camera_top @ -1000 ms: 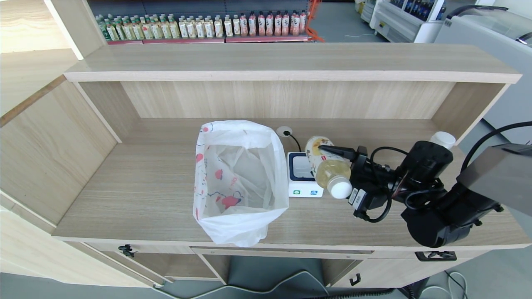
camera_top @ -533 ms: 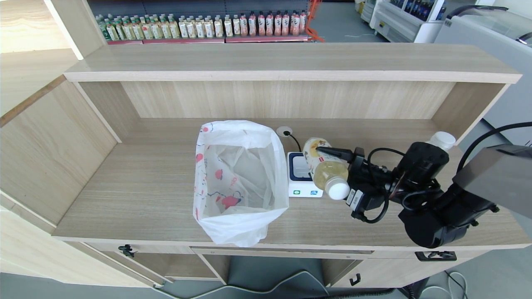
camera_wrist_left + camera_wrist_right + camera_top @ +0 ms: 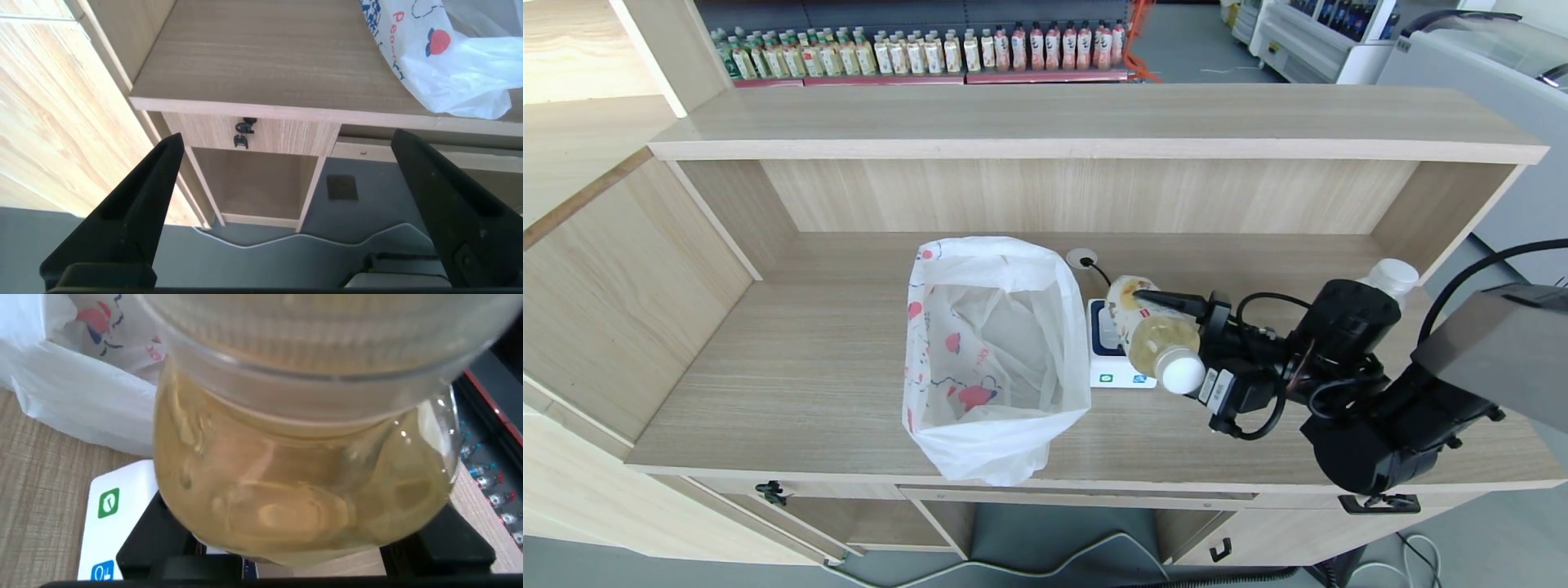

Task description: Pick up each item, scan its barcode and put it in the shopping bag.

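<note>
My right gripper is shut on a clear bottle of yellow drink with a white cap, held lying on its side just above the white barcode scanner. In the right wrist view the bottle is very close to the camera, with the scanner below it. The white shopping bag with red print stands open to the left of the scanner. My left gripper hangs open below the counter's front edge, at the left, with nothing between its fingers.
A second white-capped bottle stands at the counter's back right, behind my right arm. A cable runs from the scanner to a hole in the counter. The wooden counter has a raised back wall and side walls.
My right gripper has carried the bottle a little to the left, farther over the scanner. The bag has not moved.
</note>
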Motion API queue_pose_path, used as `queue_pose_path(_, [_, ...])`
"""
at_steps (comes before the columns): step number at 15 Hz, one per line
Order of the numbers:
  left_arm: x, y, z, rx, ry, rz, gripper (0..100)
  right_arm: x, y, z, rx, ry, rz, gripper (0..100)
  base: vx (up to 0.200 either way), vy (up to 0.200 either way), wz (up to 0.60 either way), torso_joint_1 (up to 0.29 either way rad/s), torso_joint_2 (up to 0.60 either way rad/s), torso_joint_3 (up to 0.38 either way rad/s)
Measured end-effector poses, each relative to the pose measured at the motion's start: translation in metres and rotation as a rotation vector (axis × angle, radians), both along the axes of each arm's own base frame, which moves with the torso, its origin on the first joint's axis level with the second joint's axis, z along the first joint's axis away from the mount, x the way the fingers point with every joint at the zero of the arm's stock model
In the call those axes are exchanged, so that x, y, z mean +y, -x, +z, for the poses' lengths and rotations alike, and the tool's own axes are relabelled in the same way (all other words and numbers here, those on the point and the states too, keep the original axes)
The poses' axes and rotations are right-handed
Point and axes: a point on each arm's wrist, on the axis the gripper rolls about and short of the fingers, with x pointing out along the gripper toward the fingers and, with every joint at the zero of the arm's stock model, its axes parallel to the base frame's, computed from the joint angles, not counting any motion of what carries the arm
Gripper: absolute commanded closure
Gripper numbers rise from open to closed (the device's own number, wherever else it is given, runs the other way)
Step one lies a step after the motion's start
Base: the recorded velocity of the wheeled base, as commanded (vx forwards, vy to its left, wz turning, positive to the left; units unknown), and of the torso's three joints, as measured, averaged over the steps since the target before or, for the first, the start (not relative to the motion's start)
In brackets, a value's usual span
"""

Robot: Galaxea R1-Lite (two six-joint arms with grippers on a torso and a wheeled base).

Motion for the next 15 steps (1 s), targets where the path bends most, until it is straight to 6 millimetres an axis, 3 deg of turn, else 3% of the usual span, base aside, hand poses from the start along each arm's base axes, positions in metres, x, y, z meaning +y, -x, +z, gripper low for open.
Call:
queue_pose_path(2, [0.000,0.000,0.000,0.000,0.000,0.001,0,0.005,0.023,0.019,0.096,-0.064,-0.018,100,0.000,0.000,0.00,0.000,0.00,0.000])
queue_pose_path(4, [0.000,0.000,0.000,0.000,0.000,0.001,0,0.011,0.051,0.046,0.296,-0.211,-0.181,100,0.000,0.000,0.00,0.000,0.00,0.000])
queue_pose_path(6, [0.000,0.000,0.000,0.000,0.000,0.000,0,0.019,0.089,0.072,0.577,-0.492,-0.465,100,0.000,0.000,0.00,0.000,0.00,0.000])
queue_pose_path(8, [0.000,0.000,0.000,0.000,0.000,0.000,0,0.020,0.126,0.090,0.807,-0.806,-0.633,100,0.000,0.000,0.00,0.000,0.00,0.000])
queue_pose_path(11, [0.000,0.000,0.000,0.000,0.000,0.000,0,-0.003,0.164,0.092,0.908,-0.975,-0.686,100,0.000,0.000,0.00,0.000,0.00,0.000])
queue_pose_path(15, [0.000,0.000,0.000,0.000,-0.001,0.000,0,-0.030,0.184,0.092,0.927,-1.081,-0.682,100,0.000,0.000,0.00,0.000,0.00,0.000])
